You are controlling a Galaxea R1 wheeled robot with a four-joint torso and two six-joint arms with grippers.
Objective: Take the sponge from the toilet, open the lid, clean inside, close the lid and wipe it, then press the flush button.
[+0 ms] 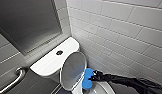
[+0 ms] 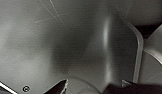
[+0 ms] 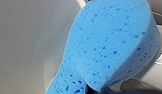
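The white toilet [image 1: 53,61] stands against the tiled wall, its lid [image 1: 73,70] raised and showing a greyish underside. A round flush button [image 1: 59,52] sits on the flat tank top. My right gripper [image 1: 93,77] comes in from the right and is shut on the blue sponge [image 1: 87,76], held at the bowl's rim [image 1: 105,87] just beside the raised lid. The sponge [image 3: 109,45] looms large and porous against white ceramic in the right wrist view. My left gripper [image 2: 94,87] is open, its dark fingertips [image 2: 59,87] wide apart, close to a smooth grey surface with a pale curved edge.
A steel grab bar [image 1: 14,80] runs along the grey wall at the left. A large brushed metal panel [image 1: 27,22] hangs above the tank. White wall tiles [image 1: 122,32] close off the right side, near the bowl.
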